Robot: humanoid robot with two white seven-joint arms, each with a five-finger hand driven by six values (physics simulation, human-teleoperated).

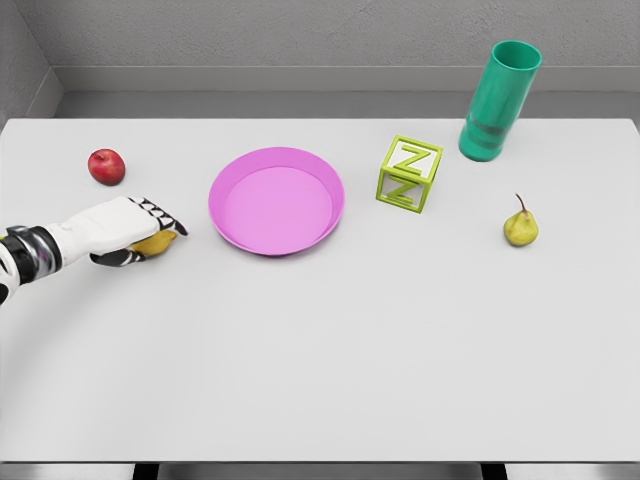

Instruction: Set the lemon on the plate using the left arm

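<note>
Now the left hand (128, 232) wraps its fingers around the lemon (155, 243) | lemon peeks out at 4 o'clock | small, yellow | plate (228, 225) at 3 o'clock

This is a bare test setup in a simulator, not a lived-in room. A plain white table (320, 360) fills nearly the whole view, and behind its far edge stand smooth grey walls (300, 30) with a grey floor strip, free of any texture of use. The things on the table are an unrelated assortment: a red apple (106, 166) near the far left corner, a pink plate (276, 200) left of the middle, a green letter block (409, 173), a teal cup (498, 100) at the far edge toward the right, and a pear (520, 227) near the right edge.
</note>
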